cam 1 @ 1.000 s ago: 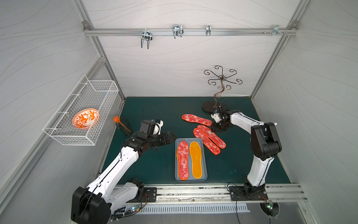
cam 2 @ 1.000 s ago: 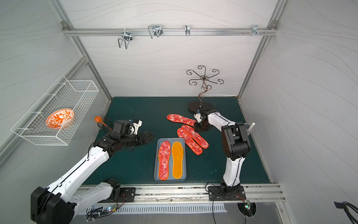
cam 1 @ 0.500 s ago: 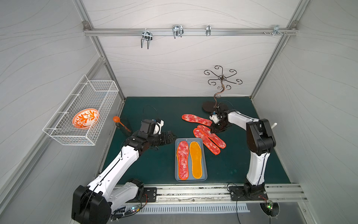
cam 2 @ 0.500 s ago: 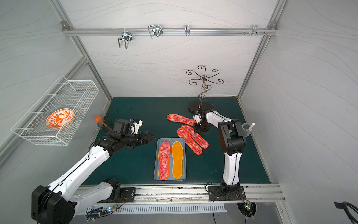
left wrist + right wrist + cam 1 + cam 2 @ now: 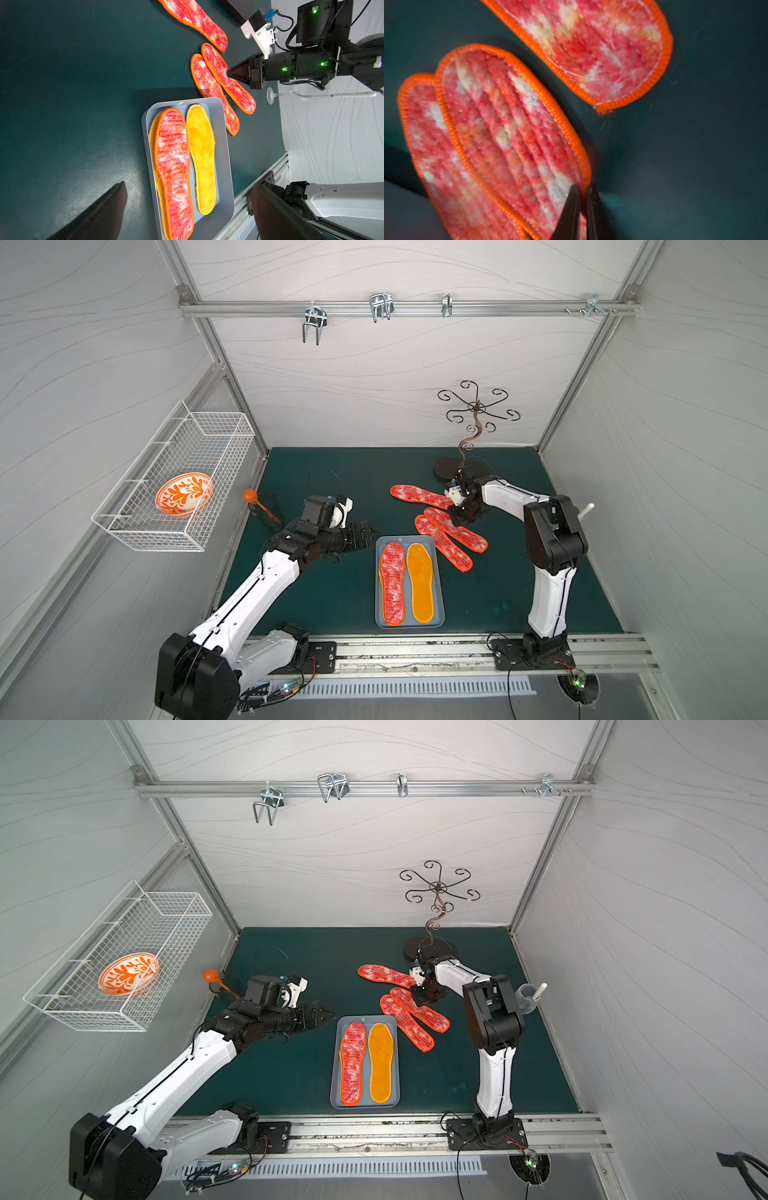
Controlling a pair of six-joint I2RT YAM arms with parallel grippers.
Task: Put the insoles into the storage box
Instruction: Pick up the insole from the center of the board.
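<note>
Mottled insole point(image 5: 512, 128) is clamped at its edge by right gripper point(image 5: 583, 190), long axis oblique to nearby storage box point(image 5: 222, 158); left gripper point(image 5: 368, 537) is spread wide.

White walls point(image 5: 374, 385), dark green mat point(image 5: 332, 601).

The storage box point(image 5: 439, 614) sits on the surface point(image 5: 332, 481) near 6 o'clock, its length running 12 to 6. Inside, the left insole point(image 5: 392, 583) lies on a third insole point(image 5: 152, 141), with the right insole point(image 5: 420, 583) beside them. At the box's 1 o'clock, the top insole point(image 5: 469, 538) overlaps the under insole point(image 5: 446, 549). A lone insole point(image 5: 417, 496) lies at the box's 12, with a stand point(image 5: 446, 467) farther back at 1. A wire basket point(image 5: 220, 431) holding a bowl point(image 5: 183, 499) hangs at 9.
</note>
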